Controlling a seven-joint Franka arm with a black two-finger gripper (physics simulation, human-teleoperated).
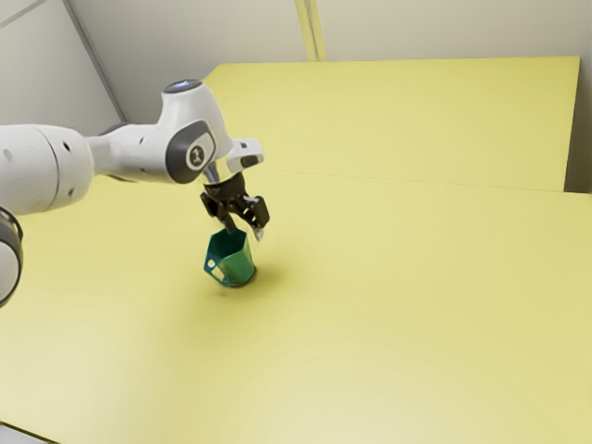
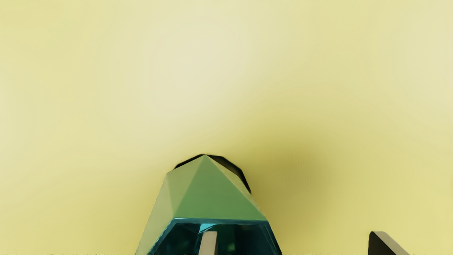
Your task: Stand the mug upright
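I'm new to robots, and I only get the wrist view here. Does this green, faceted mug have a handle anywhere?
Observer: Yes. In the exterior view, the green, faceted mug has a teal handle with see-through gaps, on its side toward the exterior view's left.
Operator: Neat! And where does the machine itself come from?
Observer: The white, jointed arm comes in from the exterior view's left, bending down so that its black, two-fingered end effector is at the mug's open top.
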